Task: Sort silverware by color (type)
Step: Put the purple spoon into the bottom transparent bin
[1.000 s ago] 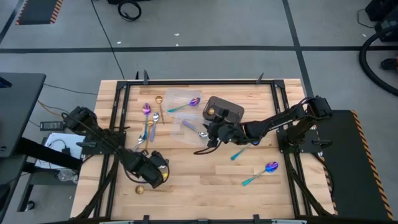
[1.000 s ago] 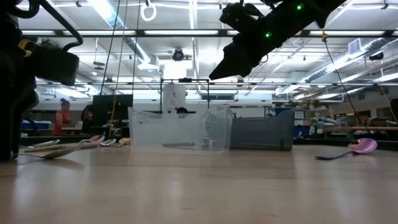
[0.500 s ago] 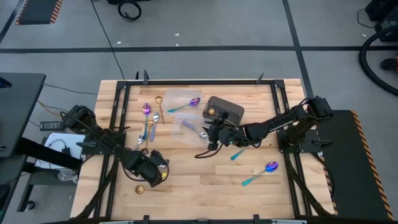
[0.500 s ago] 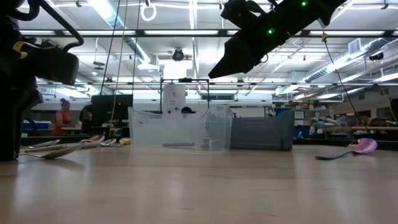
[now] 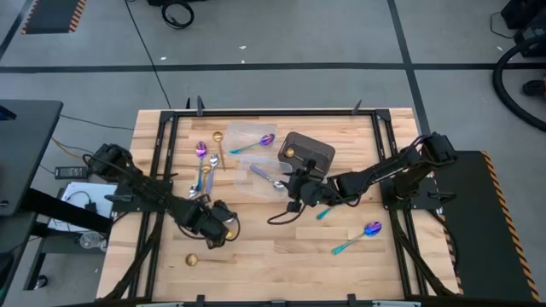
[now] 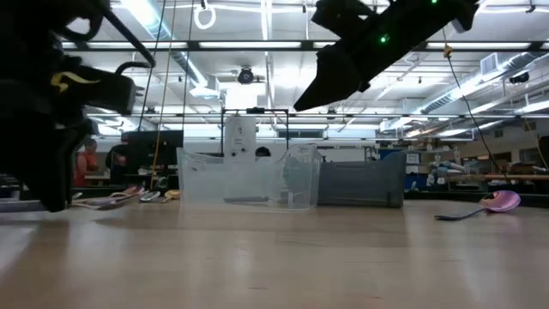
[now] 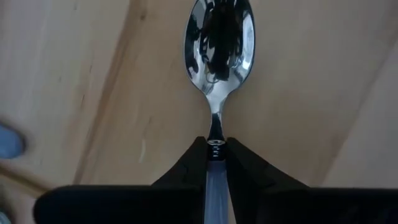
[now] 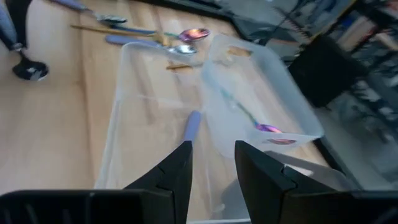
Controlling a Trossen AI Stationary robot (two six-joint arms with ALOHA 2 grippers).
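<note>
My left gripper point(image 5: 222, 230) is over the table's near left part, shut on a silver spoon with a lavender handle point(image 7: 219, 43). In the right wrist view this spoon point(image 8: 25, 62) hangs bowl down. My right gripper point(image 5: 293, 194) is open and holds nothing. It hovers by a clear tub point(image 8: 134, 130) in which another lavender-handled spoon point(image 8: 193, 124) lies. A second clear tub point(image 8: 273, 74) holds a purple spoon point(image 8: 268, 128). A gold spoon point(image 5: 200, 259) lies flat near the front edge. Two teal-handled spoons point(image 5: 358, 239) lie at the near right. My left gripper pinches the lavender handle at its end next to the neck point(image 7: 216, 163) between its two fingers. The spoon runs on in line with the fingers, its bowl point(image 7: 219, 43) beyond their tips and toward the tabletop. I cannot tell whether the bowl touches the wood.
Several loose spoons point(image 5: 205, 162) lie at the far left of the table. A dark bin point(image 5: 311, 153) with something gold inside stands beside the tubs. The table frame's black rails point(image 5: 162, 170) run along both sides. There is bare wood in the near middle.
My left gripper has moved a little toward the table's far edge. In the low view, the spoon that lay flat at the near left no longer lies there. My right gripper has drifted slightly toward the near edge.
</note>
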